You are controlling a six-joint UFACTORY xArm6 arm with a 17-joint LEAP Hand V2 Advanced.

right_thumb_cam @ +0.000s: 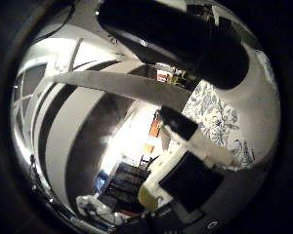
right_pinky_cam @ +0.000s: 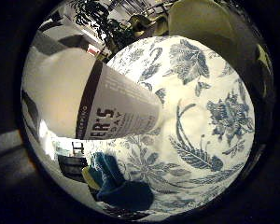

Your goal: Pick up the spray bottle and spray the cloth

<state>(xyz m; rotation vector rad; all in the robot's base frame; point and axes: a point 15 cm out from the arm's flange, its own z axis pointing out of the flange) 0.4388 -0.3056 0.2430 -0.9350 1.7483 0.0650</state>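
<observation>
The spray bottle (right_pinky_cam: 98, 102), white with a dark band and a printed label, fills much of the little finger side view and lies close against my palm, held above the table. In the thumb side view its pale body (right_thumb_cam: 73, 131) curves past the camera, and my right hand (right_thumb_cam: 190, 165) shows as white and black fingers curled beside it, with another black finger (right_thumb_cam: 185, 39) across it. The blue cloth (right_pinky_cam: 119, 184) lies crumpled on the flowered tablecloth (right_pinky_cam: 214, 98), below the bottle's end. The bottle's spray head is hidden.
A small yellow thing (right_pinky_cam: 88, 177) lies right beside the blue cloth. Leafy plants (right_pinky_cam: 98, 21) and a pale rounded object (right_pinky_cam: 200, 18) stand beyond the table's far edge. Dark furniture (right_thumb_cam: 122, 185) shows in the room behind.
</observation>
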